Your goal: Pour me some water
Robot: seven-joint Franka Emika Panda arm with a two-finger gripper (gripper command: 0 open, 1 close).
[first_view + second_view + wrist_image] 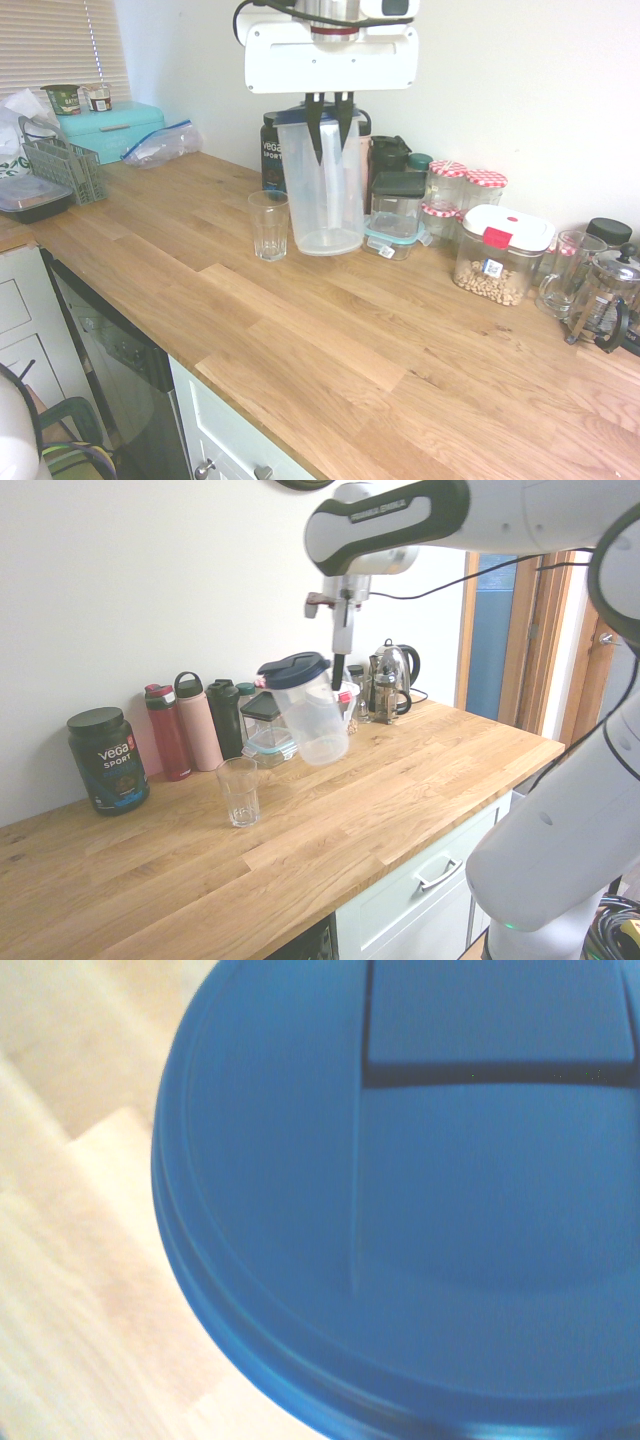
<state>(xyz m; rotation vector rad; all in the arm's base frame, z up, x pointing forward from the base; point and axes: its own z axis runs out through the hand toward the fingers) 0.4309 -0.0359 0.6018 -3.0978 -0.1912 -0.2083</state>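
Your gripper (330, 128) comes down from above onto the clear plastic pitcher (322, 190), its two dark fingers (316, 125) closed against the upper part of the pitcher just under the blue lid (293, 670). From the second exterior view you can see the pitcher tilted, lid leaning toward the wall side, its base apparently lifted just clear of the wooden countertop (300, 330), though you cannot be sure of the gap from either side. An empty drinking glass (268, 225) stands upright on the counter just beside the pitcher, not touching it. Whether the pitcher holds any water is hard to tell; it looks nearly empty. Behind it along the wall you have a black Vega tub (108, 759), a red bottle (167, 732), a pink bottle (197, 723) and a dark bottle (224, 718). Further along stand a lidded container of nuts (497, 255) and a French press (605, 297). Up close, the wrist view is filled by the blue lid, slightly blurred.
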